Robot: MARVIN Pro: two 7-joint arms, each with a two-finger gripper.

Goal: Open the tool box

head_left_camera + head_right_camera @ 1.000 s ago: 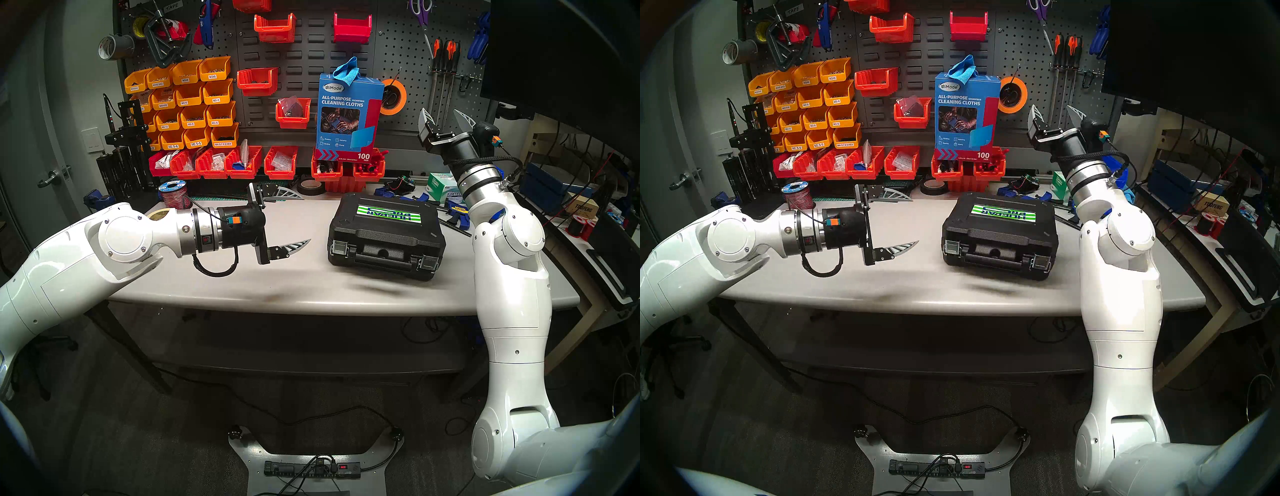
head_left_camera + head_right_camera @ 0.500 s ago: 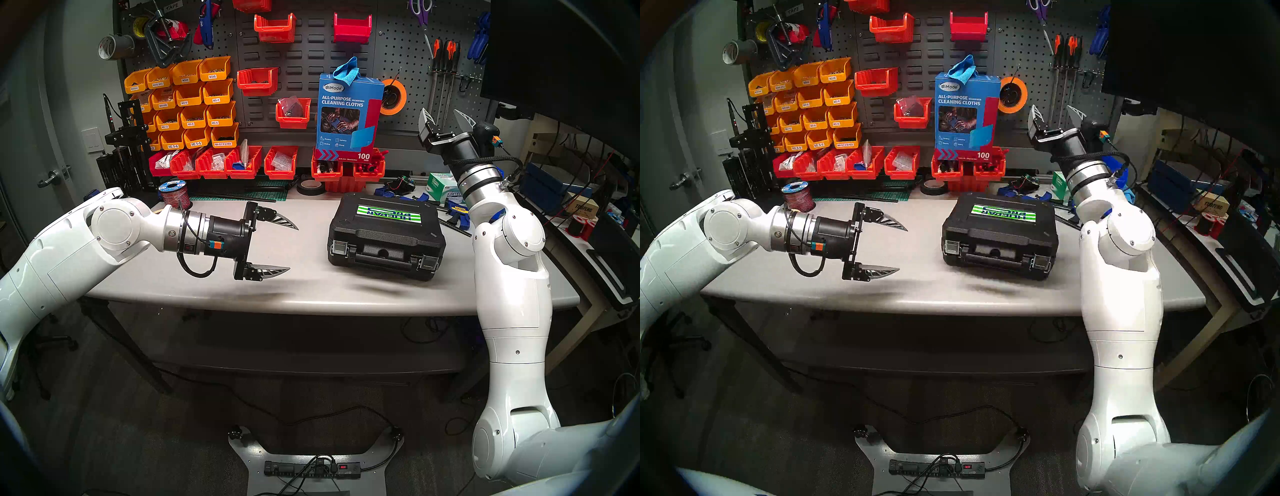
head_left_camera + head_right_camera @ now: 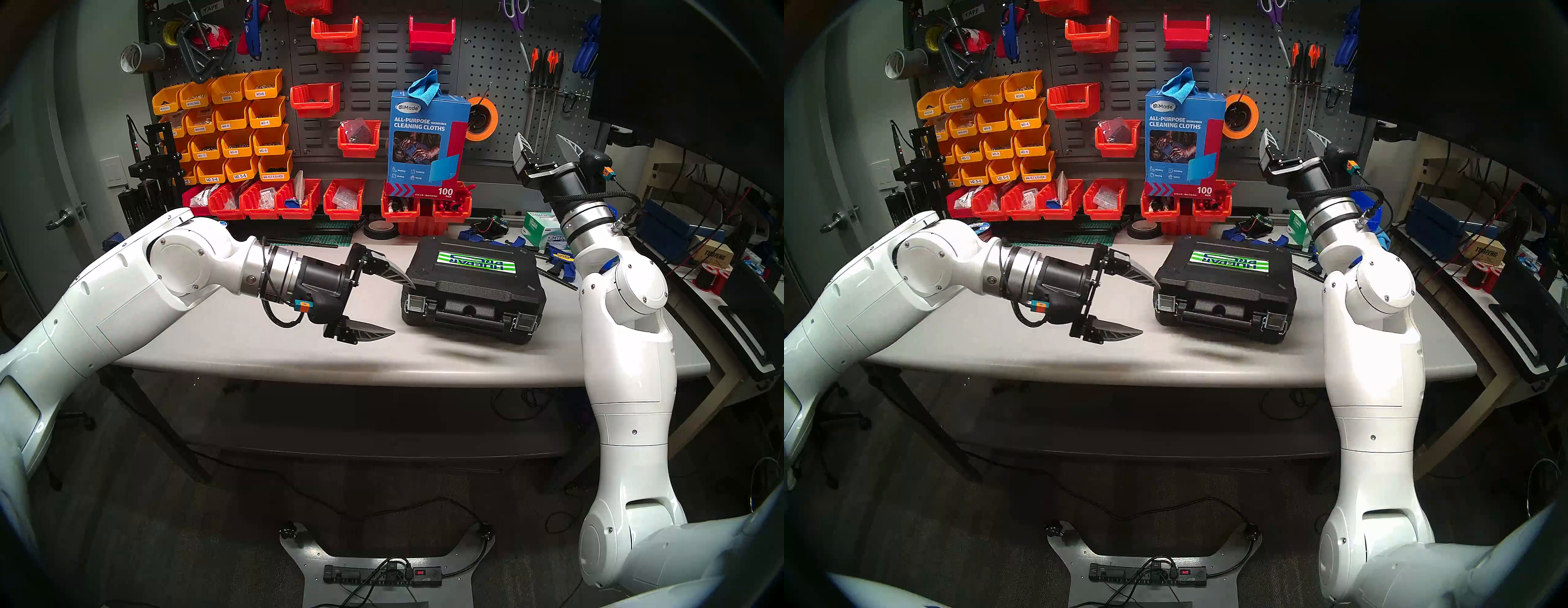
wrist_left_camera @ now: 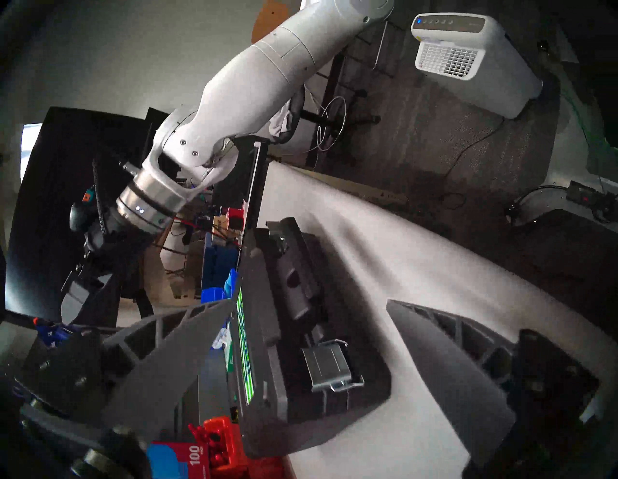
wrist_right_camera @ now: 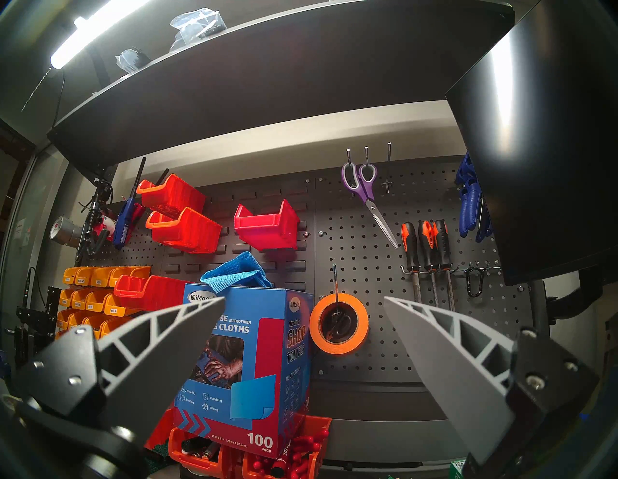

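- Black plastic tool box [image 3: 473, 286] shut on the grey table [image 3: 254, 348], right of centre, both silver latches down; left gripper [image 3: 403, 308] spread wide, empty, just left of it
- Near left latch [image 4: 329, 366] between the parted fingers; best hooked under its lip with one fingertip
- Right gripper [image 5: 304, 334] released, raised toward the pegboard [image 5: 368, 234]

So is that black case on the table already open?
No, the tool box lies shut, its lid down and both silver latches still clipped over the front edge.
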